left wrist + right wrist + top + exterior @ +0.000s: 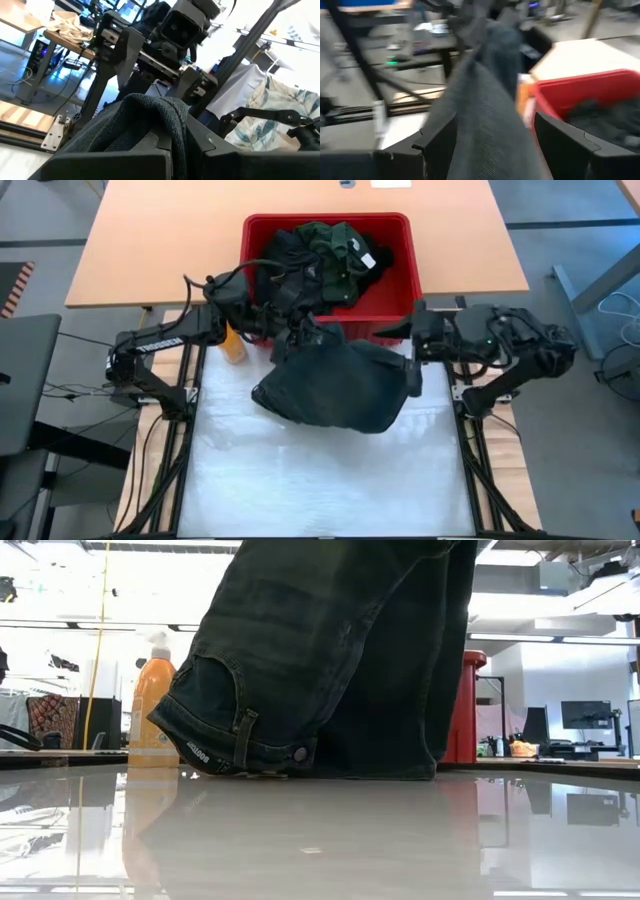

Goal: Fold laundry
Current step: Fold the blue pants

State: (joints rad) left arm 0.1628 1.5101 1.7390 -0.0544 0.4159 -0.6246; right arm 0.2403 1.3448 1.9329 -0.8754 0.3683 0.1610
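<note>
Denim hangs closest to the low camera: a pair of dark jeans (330, 660) held up by the left arm, its waistband, belt loop and button brushing the white work surface (320, 840) while the rest rises out of that view. From above, the jeans (335, 385) sag in a bunched mass over the far part of the white surface, just in front of the red basket (405, 240).

The left gripper (296, 332) holds one upper corner, its fingers (165, 150) closed on a thin fold of cloth. The right gripper (413, 368) is at the opposite edge; in its wrist view fabric runs between the two dark fingers (437, 145), which are still part open.

The main risk is uneven tension. If the arms spread or lift at different rates, the heavier bunched part could drag the cloth out of the left grip, the only one holding it, and the jeans would drop in a heap instead of lying flat. Lowering while the legs are twisted would trap a crease underneath.

An orange bottle (233, 345) stands just beside the left arm, near the basket's corner; a sideways swing of cloth could tip it.

Farther back, the remaining laundry (325, 255), black and dark green with a white label, is piled in the basket. The hanging jeans sit close to its front wall and could snag on the rim.
</note>
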